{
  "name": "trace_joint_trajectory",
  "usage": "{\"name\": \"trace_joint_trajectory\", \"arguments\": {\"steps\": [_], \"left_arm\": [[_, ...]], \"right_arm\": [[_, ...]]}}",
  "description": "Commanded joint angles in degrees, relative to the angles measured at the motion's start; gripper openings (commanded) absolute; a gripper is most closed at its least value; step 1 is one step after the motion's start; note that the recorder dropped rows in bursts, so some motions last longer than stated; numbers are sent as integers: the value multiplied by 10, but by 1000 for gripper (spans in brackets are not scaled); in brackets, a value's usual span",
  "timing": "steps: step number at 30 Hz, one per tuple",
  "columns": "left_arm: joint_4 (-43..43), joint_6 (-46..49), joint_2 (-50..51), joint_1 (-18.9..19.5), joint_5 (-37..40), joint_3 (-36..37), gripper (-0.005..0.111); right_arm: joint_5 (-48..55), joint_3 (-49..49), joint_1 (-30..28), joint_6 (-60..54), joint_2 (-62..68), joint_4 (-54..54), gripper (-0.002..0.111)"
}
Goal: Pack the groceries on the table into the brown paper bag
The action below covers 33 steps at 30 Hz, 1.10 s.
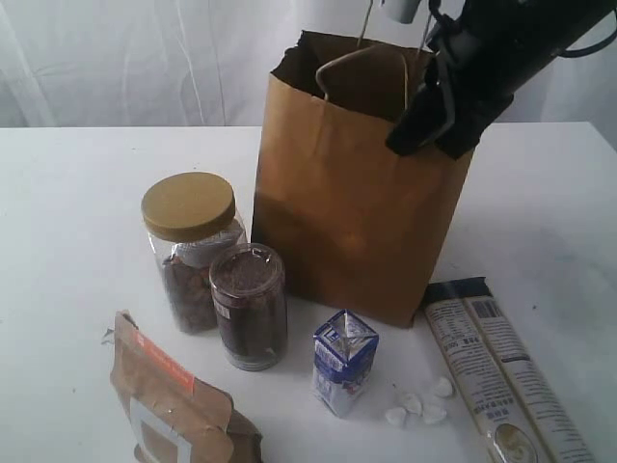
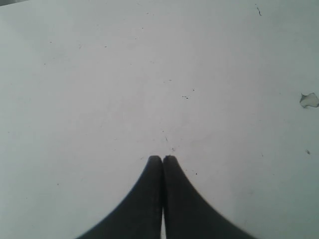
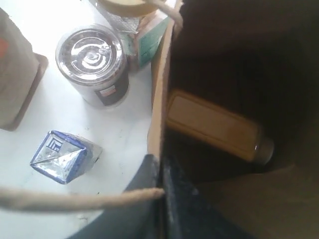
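The bag (image 1: 347, 212) stands far in the middle of the table (image 1: 67, 212). The right gripper (image 3: 160, 160) is pressed together at the bag's right rim; whether paper is between the tips, I cannot tell. The bottle (image 3: 212, 124) lies inside the bag, its cap dim in shadow. The left gripper (image 2: 162, 159), also pressed together, is over bare table. Left of the bag stand the tan-lid jar (image 1: 188, 246) and the dark jar (image 1: 249, 304), with the carton (image 1: 343, 362) nearer. The pouch (image 1: 174, 405) and the packet (image 1: 501, 371) are cut off at the near edge.

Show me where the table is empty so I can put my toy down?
In the exterior view, the table is bare left of the tan-lid jar, and right of the brown paper bag behind the long packet. In front of the bag it's crowded: the dark jar, the blue-white carton, the kraft pouch and small white bits.
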Motion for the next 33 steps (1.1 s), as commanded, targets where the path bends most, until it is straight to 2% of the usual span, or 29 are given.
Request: {"name": "trace_joint_trajectory", "arguments": {"steps": [1, 4, 7, 10, 11, 14, 21, 26, 30, 33], "left_arm": [[-5, -2, -3, -2, -3, 3, 0], [-5, -2, -3, -2, -3, 3, 0], [-5, -2, -3, -2, -1, 3, 0], [-3, 1, -3, -2, -2, 3, 0], [-1, 1, -3, -2, -2, 3, 0], [-1, 1, -3, -2, -2, 3, 0], [-12, -8, -3, -2, -19, 3, 0], [-103, -80, -3, -2, -130, 3, 0], [-108, -80, -3, -2, -206, 3, 0], [-108, -80, -3, -2, -251, 3, 0]], "right_arm": [[5, 1, 0, 15, -7, 5, 0], [5, 1, 0, 30, -7, 5, 2], [5, 1, 0, 53, -7, 5, 17], [5, 1, 0, 76, -7, 5, 42], [5, 1, 0, 77, -7, 5, 54], [5, 1, 0, 88, -7, 5, 72], [5, 0, 0, 101, -12, 1, 74], [-7, -30, 0, 101, -42, -25, 74], [-37, -55, 0, 116, -79, -81, 74], [-43, -68, 0, 187, -109, -157, 69]]}}
